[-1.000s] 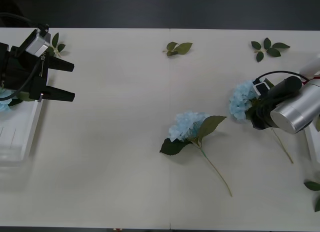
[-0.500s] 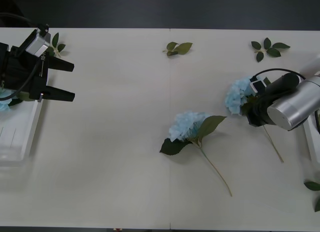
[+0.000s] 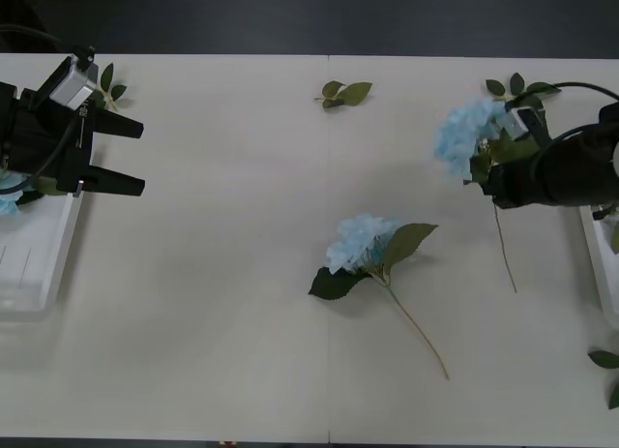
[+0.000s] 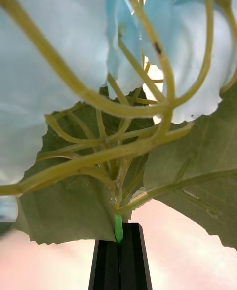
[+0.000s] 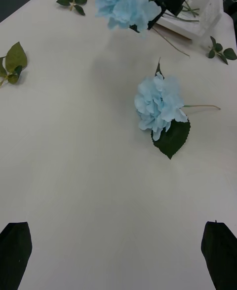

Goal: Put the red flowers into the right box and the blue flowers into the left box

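Blue petals crowded the right wrist view, where the right gripper point(image 4: 118, 250) had its black fingers point(image 4: 106, 265) pressed together on the green stem of a hydrangea point(image 3: 467, 134), pinching it just under the head so that leaves and bloom stood up in front of the camera. In the front view that flower sat at the upper right of the frame, its head lifted off the bench point(image 3: 213, 303) and its stem trailing down to the surface; gripping close to the heavy head probably kept it from flopping during the carry toward the left box point(image 3: 29, 264) at the far left edge. A second hydrangea point(image 3: 363, 245) lay flat near the middle of the frame, stem pointing to the lower right, well apart from both arms and not yet sorted. The left gripper point(image 3: 124, 156) hung at the upper left beside the left box with its fingers spread wide and nothing between them, likely waiting to receive or fetch a flower. A sliver of the right box point(image 3: 598, 264) showed at the right edge, and loose leaf sprigs point(image 3: 345, 92) lay along the top. Compared with a second before, the held hydrangea had risen and shifted toward the top of the frame, its stem swinging under it, and the right arm had turned and moved up with the flower, while the left gripper and the lying hydrangea had not moved.
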{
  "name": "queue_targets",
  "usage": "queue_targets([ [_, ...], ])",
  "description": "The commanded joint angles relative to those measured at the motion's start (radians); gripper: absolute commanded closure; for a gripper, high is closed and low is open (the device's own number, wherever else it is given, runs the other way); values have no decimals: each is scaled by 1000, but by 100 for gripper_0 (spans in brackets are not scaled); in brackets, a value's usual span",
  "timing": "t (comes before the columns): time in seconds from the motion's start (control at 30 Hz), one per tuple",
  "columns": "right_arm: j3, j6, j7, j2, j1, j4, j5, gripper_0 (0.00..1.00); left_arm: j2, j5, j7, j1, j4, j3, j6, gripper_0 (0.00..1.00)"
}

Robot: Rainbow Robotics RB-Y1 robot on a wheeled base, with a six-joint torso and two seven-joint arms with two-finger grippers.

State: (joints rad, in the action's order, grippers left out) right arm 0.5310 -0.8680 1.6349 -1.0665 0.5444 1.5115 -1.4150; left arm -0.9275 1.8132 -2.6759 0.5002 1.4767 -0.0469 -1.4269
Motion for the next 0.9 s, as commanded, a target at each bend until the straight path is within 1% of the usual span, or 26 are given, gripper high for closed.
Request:
queue_targets([
  [0.03, -46, 7, 218, -36, 29, 23, -285, 100, -8, 5, -29, 40, 11, 10, -7, 0],
  [0.17, -68, 7, 461, -27, 29, 13, -510, 100, -8, 5, -29, 40, 11, 10, -7, 0],
  [0.23, -71, 15, 531, -16, 28, 13, -593, 100, -8, 5, -29, 40, 11, 10, -7, 0],
  [0.3, -79, 21, 591, 4, 29, 13, -656, 100, 16, 14, -29, 47, 8, 25, 6, 0],
  [0.37, -97, 21, 672, 45, 29, 13, -714, 100, 29, 18, -29, 44, 14, 61, 17, 0],
  [0.47, -123, 21, 758, 114, 34, 13, -745, 100, 44, 11, -29, 43, 33, 87, 8, 0],
  [0.7, -190, 21, 850, 290, 51, 13, -746, 100, 46, 5, -19, 41, 37, 73, -13, 0],
  [0.9, -223, 53, 852, 425, 55, 13, -745, 100, 53, 21, 215, 38, 36, 75, -64, 0],
])
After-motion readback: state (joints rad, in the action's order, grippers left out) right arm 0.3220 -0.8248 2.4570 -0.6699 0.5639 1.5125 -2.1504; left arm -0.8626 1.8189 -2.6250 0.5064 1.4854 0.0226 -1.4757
